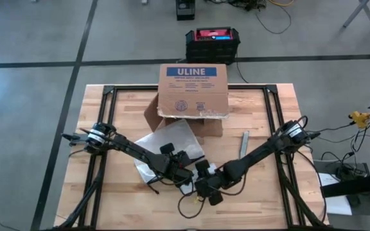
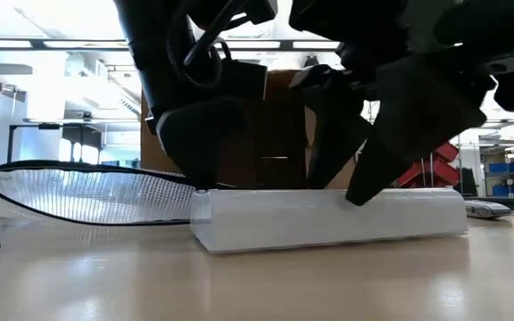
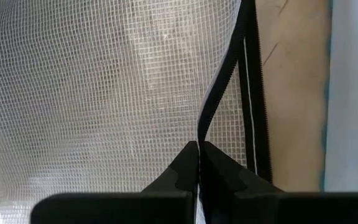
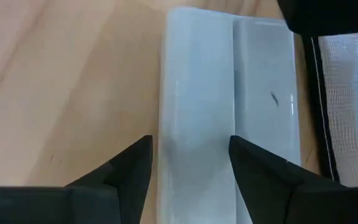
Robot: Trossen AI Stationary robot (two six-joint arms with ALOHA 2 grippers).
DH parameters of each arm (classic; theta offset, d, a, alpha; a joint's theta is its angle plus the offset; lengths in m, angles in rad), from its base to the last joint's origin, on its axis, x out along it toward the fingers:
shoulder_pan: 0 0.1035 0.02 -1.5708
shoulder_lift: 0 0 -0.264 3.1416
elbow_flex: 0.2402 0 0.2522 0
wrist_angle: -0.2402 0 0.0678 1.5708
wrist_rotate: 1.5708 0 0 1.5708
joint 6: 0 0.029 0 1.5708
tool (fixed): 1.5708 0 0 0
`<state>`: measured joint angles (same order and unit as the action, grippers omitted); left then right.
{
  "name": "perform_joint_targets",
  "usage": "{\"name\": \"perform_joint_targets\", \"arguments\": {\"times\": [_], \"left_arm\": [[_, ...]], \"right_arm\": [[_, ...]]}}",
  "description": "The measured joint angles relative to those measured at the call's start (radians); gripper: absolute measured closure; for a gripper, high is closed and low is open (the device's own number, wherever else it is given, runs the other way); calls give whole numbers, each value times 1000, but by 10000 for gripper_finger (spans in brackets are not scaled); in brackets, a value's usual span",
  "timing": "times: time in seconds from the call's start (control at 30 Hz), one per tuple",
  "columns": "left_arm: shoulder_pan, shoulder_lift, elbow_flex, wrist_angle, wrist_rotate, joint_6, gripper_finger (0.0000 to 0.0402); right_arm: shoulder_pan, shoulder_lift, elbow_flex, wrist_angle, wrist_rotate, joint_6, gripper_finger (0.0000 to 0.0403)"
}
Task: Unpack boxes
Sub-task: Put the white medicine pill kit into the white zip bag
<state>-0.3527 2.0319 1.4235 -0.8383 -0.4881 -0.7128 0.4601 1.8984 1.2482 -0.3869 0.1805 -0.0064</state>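
Observation:
The brown cardboard box with the blue ULINE label stands at the table's far middle, its flaps open toward the near side. In front of it lies a clear mesh-patterned bag with a black zip edge. My left gripper is shut on that bag at its near end. Beside it, my right gripper stands open over a long white block that lies flat on the table. One finger is at the block's long edge and the other is above its top. My left gripper pinches the bag's black zip edge between its two shut fingers. It comes slanting down from the table's left. The edge curves up out of the fingertips, and the rest of the bag spreads slack toward the left, low over the table. My right gripper: in the low view one fingertip ends at the block's top. Whether it touches, I cannot tell.
A black-and-red case sits on the floor beyond the table's far edge. A grey metal strip lies right of the bag. Black frame rails run along the table's sides. A dark cable loops near the front edge.

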Motion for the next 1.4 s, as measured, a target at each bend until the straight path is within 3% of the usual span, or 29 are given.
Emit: {"name": "perform_joint_targets", "arguments": {"times": [0.4,0.67,0.8,1.4], "left_arm": [[0,0,0,30,0,-20,401],[1,0,0,30,0,-22,401],[1,0,0,30,0,-22,401],[1,-1,0,92,-2,-31,401]], "right_arm": [[-20,-11,-27,6,5,2,226],[-14,-31,-27,-2,-3,4,218],[-1,-32,-27,0,44,-12,216],[-32,-41,-170,179,44,50,201]]}}
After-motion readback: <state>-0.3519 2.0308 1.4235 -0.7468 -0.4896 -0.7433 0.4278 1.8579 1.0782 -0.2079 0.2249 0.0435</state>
